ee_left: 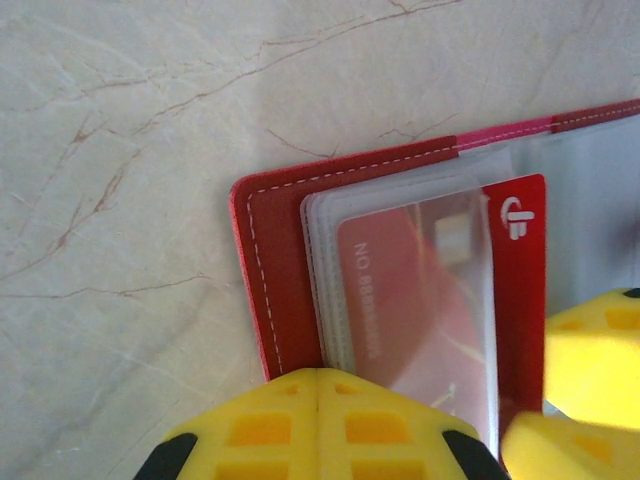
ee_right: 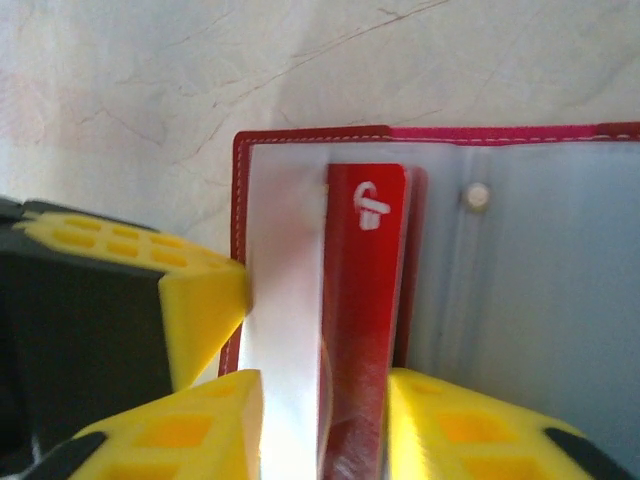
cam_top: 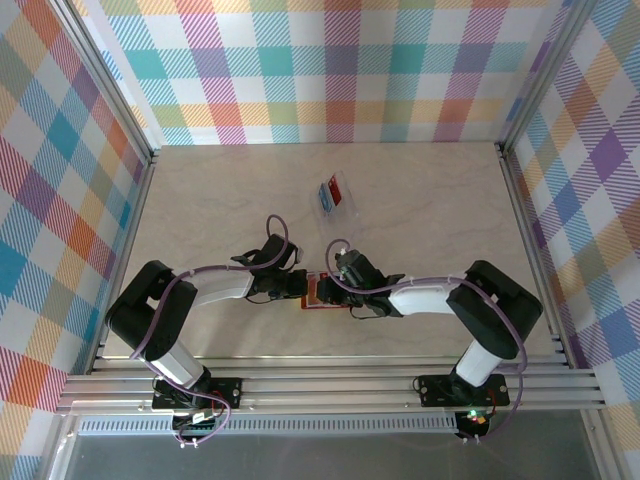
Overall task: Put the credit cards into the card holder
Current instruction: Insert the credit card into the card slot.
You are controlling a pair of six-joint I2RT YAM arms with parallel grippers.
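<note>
The red card holder (cam_top: 318,296) lies open on the table between both grippers. Its red cover (ee_left: 272,265) and clear sleeves show in the left wrist view. A red credit card (ee_left: 405,290) sits partly inside one sleeve. My left gripper (ee_left: 320,378) is shut, with its tips pressed on the holder's near edge and nothing between them. My right gripper (ee_right: 325,425) is open, its fingers on either side of the red card (ee_right: 365,270) and a pale sleeve. In the top view the left gripper (cam_top: 287,282) and the right gripper (cam_top: 347,290) meet over the holder.
A clear plastic case (cam_top: 335,195) with a blue and a red card in it lies farther back on the marble table (cam_top: 430,210). Checked walls stand on three sides. The left gripper's yellow finger (ee_right: 200,300) is close beside the holder's rim (ee_right: 300,134).
</note>
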